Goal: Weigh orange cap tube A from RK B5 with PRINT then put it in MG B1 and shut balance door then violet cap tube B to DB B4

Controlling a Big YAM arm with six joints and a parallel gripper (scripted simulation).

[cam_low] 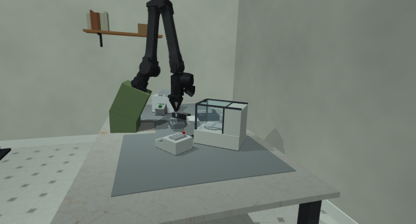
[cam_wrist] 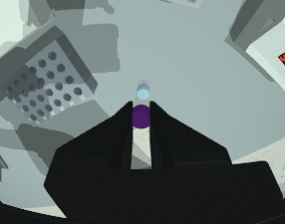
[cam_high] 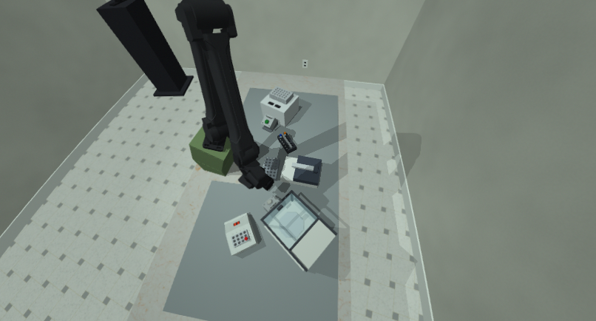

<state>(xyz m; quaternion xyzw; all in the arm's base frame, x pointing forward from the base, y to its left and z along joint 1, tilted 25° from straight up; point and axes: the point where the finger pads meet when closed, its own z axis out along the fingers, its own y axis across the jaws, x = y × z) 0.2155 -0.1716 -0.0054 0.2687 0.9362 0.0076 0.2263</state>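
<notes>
Tube B [cam_wrist: 141,116] (violet-capped) hangs gripped; orange-capped tube A [cam_high: 285,133] sits in MG [cam_high: 287,143] [cam_low: 181,116].

A matte-black, hard-shelled robot arm [cam_high: 229,80] [cam_low: 173,38] has long slab-sided links and rounded, bulky joints. Its black parallel gripper [cam_high: 268,184] [cam_low: 176,110] [cam_wrist: 141,109] carries two smooth, wedge-shaped fingers that taper to narrow tips.
</notes>
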